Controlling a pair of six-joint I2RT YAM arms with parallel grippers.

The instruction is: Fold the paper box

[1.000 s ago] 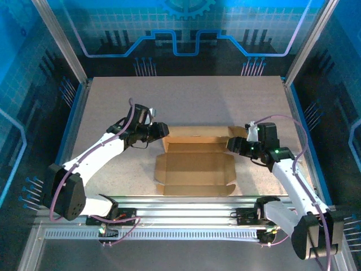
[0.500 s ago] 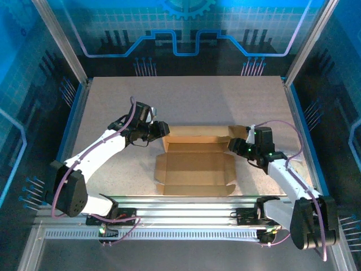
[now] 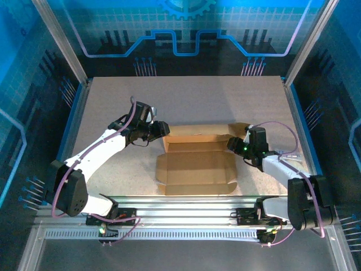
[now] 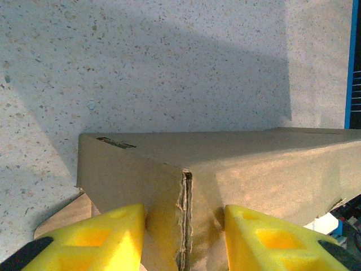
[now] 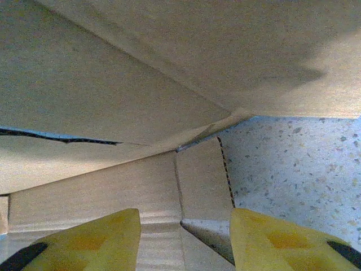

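Note:
The paper box [image 3: 194, 164] is a brown cardboard carton lying open in the middle of the table, its back panel raised. My left gripper [image 3: 164, 130] is at its back-left corner. In the left wrist view the yellow fingers [image 4: 113, 237] press both sides of that folded corner of the box [image 4: 242, 164], along its torn seam, so the left gripper [image 4: 186, 237] is shut on it. My right gripper [image 3: 230, 144] is at the back-right corner. In the right wrist view the right gripper [image 5: 186, 237] stands open astride a creased side flap of the box [image 5: 113, 96], with table showing in the gap.
The speckled table [image 3: 186, 99] stretches bare behind the box. A metal rail [image 3: 186, 206] runs along the near edge between the arm bases. Blue frame walls stand on the left [image 3: 72, 121] and on the right [image 3: 302, 124].
My right arm has drawn in and dropped lower, its gripper edging toward the box's back-right corner with the jaws a little narrower. The left arm has barely shifted.

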